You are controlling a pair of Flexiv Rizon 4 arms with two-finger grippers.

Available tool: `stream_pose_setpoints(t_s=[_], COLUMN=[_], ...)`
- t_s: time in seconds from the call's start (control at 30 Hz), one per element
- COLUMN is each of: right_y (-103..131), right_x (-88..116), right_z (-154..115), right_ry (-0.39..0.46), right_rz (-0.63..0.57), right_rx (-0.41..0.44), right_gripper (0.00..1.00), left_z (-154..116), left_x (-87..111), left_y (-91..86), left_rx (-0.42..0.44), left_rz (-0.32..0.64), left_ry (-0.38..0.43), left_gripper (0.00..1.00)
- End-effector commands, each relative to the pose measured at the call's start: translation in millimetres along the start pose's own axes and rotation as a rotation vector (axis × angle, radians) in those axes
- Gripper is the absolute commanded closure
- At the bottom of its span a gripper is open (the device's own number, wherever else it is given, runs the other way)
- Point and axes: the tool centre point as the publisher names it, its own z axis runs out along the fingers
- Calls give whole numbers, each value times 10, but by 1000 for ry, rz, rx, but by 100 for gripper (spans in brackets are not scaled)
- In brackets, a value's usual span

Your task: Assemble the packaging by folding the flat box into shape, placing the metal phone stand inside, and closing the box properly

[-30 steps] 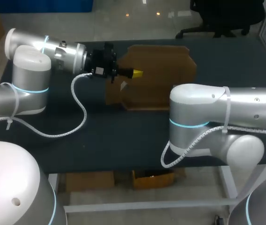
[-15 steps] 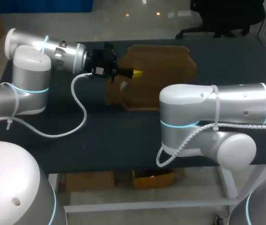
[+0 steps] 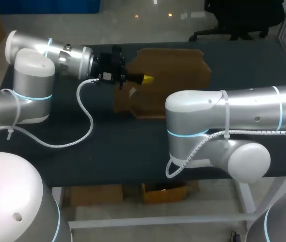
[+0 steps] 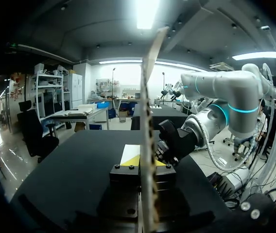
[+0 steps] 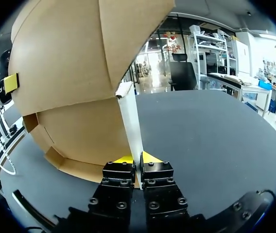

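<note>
Head view: our brown cardboard box (image 3: 170, 83) stands upright, half-folded, at the table's (image 3: 108, 146) far middle. Our left gripper (image 3: 147, 78) pinches one panel; our right gripper (image 5: 137, 158) clamps its thin pale flap edge.

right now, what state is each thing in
cardboard box, standing on edge, not yet folded into shape
left hand, shut on the cardboard box
right hand, shut on the cardboard box
</note>
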Motion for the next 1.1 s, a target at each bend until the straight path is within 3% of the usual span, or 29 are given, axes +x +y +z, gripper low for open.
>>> stream_pose_setpoints(t_s=[0.03,0.73,0.87,1.1], right_y=[14,37,40,42], right_x=[35,9,5,6], right_z=[9,10,20,29], right_ry=[-11,-2,3,14], right_rz=[1,4,3,-3], right_rx=[2,8,14,26], right_gripper=[99,86,100,100], left_z=[9,9,9,9], left_x=[3,3,3,3], left_y=[25,25,25,25], left_rx=[-1,-1,-1,-1], left_rz=[0,0,0,0], left_ry=[0,0,0,0], left_gripper=[100,100,100,100])
